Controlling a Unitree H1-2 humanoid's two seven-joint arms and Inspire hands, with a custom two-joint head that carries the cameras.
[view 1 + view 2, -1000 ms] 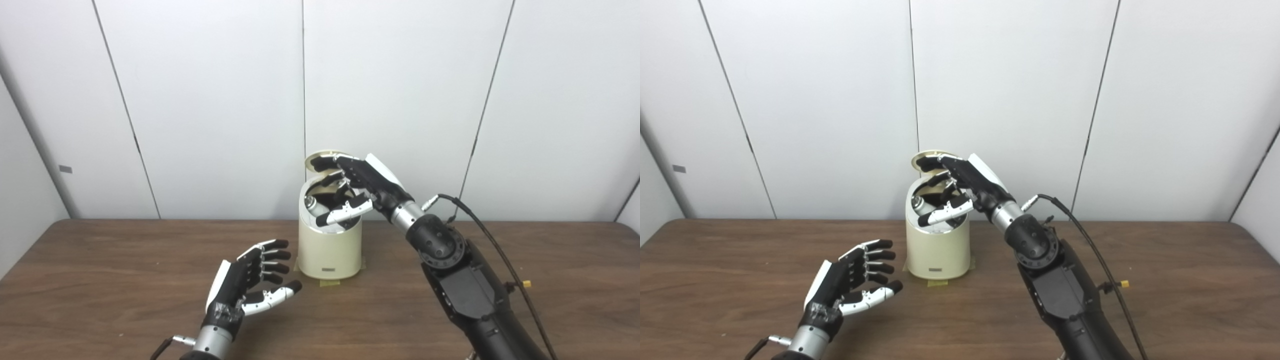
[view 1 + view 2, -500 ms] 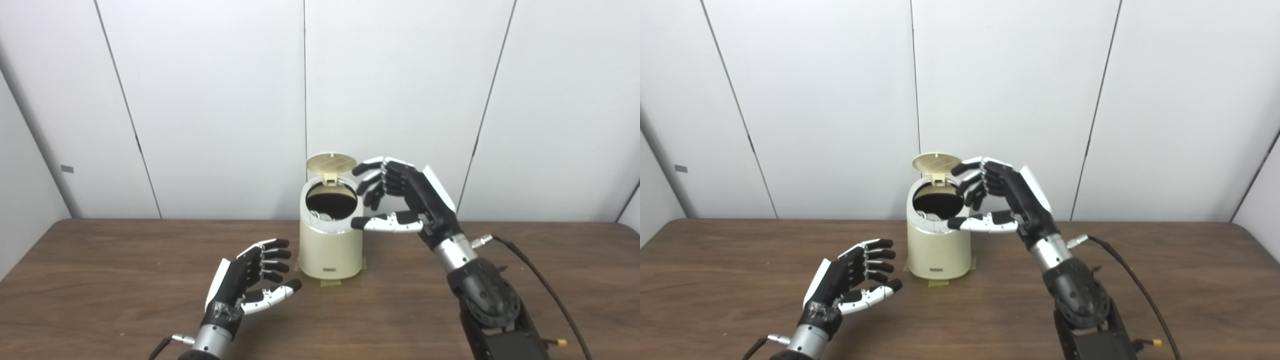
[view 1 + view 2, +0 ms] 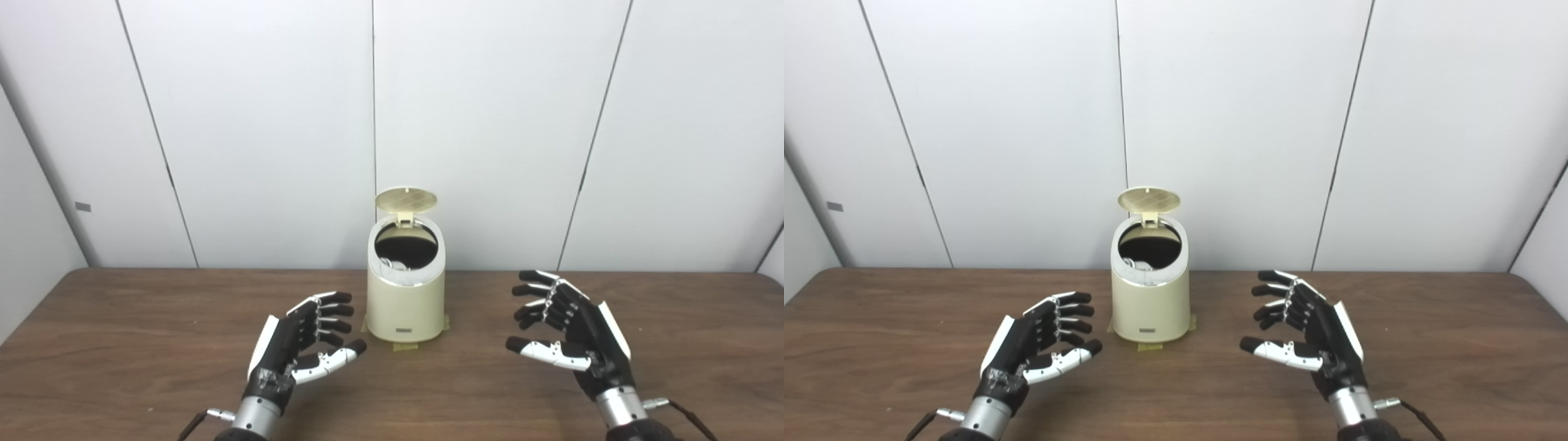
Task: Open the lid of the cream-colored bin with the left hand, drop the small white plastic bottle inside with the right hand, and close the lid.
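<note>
Left hand (image 3: 298,346) first, from the left eye: mine, fingers spread and holding nothing, palm turned toward the cream-colored bin (image 3: 405,300), hovering over the table (image 3: 122,343) near me and to the bin's left. My right hand (image 3: 569,334) mirrors it on the far side of the bin, also spread and empty, well apart from the bin wall. The bin stands upright between them, toward the far edge, and its lid (image 3: 406,199) is tipped up on the hinge at the back, its ribbed underside facing me. So the lid lies up, far and to the right of my left hand, and that hand is clearly the nearer one. To close it I judge I must reach over the rim and press the lid forward and down toward me.

Now the right eye: same layout. Left hand (image 3: 1038,343) spread, right hand (image 3: 1311,337) spread, bin (image 3: 1150,300) between. Looking down into the dark opening, I catch something pale, whitish, low against the near-left inner wall, which I take for the small white plastic bottle (image 3: 1137,265), though it's too small to be sure. Lid (image 3: 1148,200) not yet shut; that's the step left.
</note>
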